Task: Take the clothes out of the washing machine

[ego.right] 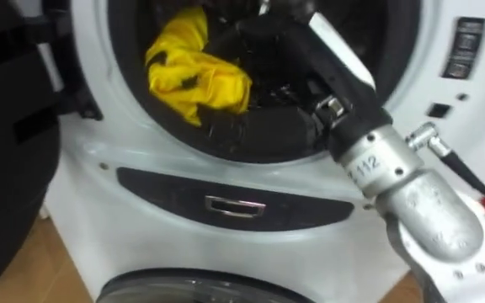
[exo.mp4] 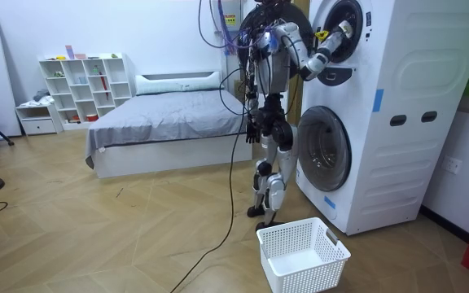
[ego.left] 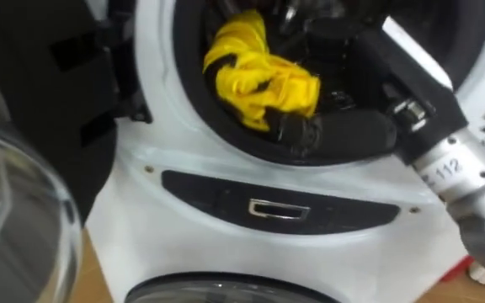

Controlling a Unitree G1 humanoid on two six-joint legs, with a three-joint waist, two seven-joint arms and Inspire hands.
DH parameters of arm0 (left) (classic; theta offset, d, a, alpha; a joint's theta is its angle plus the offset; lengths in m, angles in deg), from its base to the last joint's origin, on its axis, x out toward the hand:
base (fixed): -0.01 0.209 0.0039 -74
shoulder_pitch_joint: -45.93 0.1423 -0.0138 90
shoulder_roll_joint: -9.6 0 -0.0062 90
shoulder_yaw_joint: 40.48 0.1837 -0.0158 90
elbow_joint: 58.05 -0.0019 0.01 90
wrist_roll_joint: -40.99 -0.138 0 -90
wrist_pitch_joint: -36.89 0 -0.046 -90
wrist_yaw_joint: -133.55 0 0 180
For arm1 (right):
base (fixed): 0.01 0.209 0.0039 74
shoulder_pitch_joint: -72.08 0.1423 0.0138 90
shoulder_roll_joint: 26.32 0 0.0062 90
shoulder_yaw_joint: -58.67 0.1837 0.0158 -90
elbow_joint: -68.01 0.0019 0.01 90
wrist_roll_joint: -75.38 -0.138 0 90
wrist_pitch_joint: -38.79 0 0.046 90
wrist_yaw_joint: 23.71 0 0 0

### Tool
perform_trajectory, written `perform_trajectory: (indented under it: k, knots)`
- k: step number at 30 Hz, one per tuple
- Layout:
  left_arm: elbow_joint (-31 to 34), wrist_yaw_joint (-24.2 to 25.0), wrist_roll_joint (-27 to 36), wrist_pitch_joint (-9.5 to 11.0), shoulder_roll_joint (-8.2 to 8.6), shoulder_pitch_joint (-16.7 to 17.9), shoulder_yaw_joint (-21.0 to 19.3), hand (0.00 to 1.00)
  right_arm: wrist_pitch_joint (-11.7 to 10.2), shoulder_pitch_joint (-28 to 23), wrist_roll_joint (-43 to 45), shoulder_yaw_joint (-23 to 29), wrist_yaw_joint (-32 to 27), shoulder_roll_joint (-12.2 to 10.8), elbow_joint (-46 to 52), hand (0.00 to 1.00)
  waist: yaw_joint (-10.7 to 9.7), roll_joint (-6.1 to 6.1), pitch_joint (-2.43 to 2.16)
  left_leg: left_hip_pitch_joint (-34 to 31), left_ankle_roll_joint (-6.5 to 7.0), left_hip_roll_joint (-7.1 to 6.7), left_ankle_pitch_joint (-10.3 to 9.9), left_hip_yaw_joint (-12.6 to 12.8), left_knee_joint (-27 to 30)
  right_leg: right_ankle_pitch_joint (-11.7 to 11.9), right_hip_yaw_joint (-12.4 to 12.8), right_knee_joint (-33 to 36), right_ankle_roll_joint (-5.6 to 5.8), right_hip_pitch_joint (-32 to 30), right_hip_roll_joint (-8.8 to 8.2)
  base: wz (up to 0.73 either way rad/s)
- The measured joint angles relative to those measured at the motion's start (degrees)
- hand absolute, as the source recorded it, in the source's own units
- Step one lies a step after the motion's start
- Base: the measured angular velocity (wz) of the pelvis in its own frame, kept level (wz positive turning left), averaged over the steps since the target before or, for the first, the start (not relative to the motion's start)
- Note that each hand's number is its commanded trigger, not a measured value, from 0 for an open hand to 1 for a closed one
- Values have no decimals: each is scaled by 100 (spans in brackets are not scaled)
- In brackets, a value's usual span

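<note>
A bunched yellow cloth sits in the mouth of the upper washing machine drum, near its lower rim. My right hand reaches into the drum from the right, its dark fingers curled under and against the cloth's lower edge. The same cloth and hand show in the right eye view. In the room view I stand upright in front of the stacked white machines, right arm raised into the upper drum, and my left hand hangs by my hip.
The upper machine's open door, with its dark frame and glass bowl, swings out on my left. Below the drum is a dark panel with a chrome handle. A white laundry basket stands on the floor by my feet. A bed lies behind me.
</note>
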Motion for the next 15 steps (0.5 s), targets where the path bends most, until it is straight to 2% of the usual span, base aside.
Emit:
perform_trajectory:
  k: [4, 8, 11, 15]
  knots:
    - [-52, 5, 3, 145, 16, 52, 0, 0, -69, -486, -123, 81, 177, -1, 101, 100, -15, -39, -20, 11, 3, -9, 1, 51, 22, 0, 75, -7, -4, 6, 0, -7]
    - [-123, 11, 4, 198, 27, 75, 1, 0, -110, -574, -346, 230, 280, -14, 145, 100, -65, -42, -19, 1, 28, -10, -16, 83, 56, 0, 99, -12, -3, 6, 0, -1]
    - [-136, 21, 3, 234, 25, 92, -1, 0, -257, -585, -541, 313, 353, -58, 147, 100, -108, -41, -20, 2, 31, -9, -18, 87, 57, -1, 99, -17, -2, 7, 0, 1]
    - [-148, 26, -5, 302, 27, 92, -2, 0, -353, -719, -868, 588, 513, -249, 154, 100, -139, -20, -13, 1, 29, -4, -19, 86, 60, -1, 98, -21, -2, 4, 6, 0]
